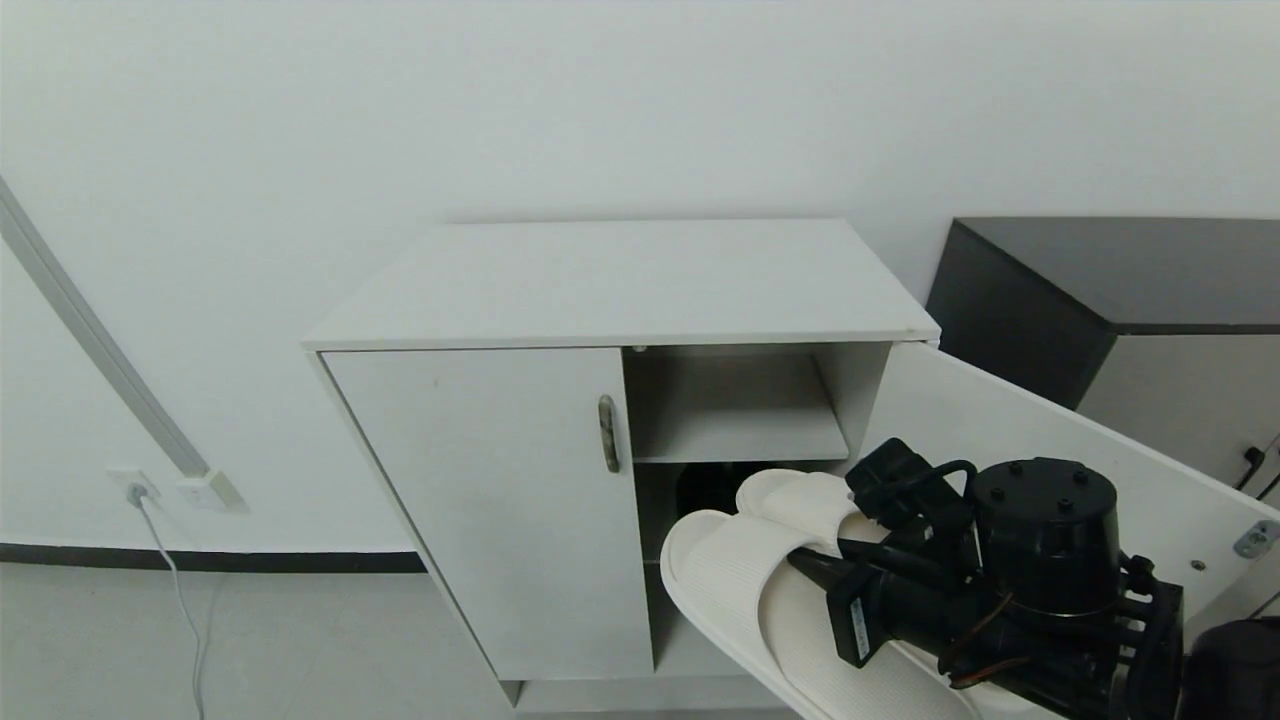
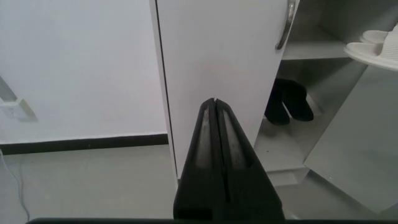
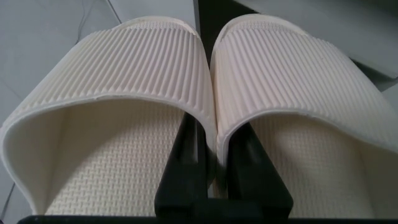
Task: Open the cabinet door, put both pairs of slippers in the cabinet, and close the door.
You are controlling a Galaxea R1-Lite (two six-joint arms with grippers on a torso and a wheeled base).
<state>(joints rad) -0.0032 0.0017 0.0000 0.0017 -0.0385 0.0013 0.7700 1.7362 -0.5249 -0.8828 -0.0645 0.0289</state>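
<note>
Lower right of head frame: right gripper (image 3: 214, 143) pinches white slippers (image 1: 740, 580), toes twd open cabinet (image 1: 620, 280). You keep pr level, pass under shelf (image 1: 735, 440); left gripper (image 2: 215, 106) closed, empty.

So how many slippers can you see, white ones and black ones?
White slippers: 2, held up in front of the open cabinet
Black slippers: 2, on the cabinet's bottom shelf
Total: 4
</note>
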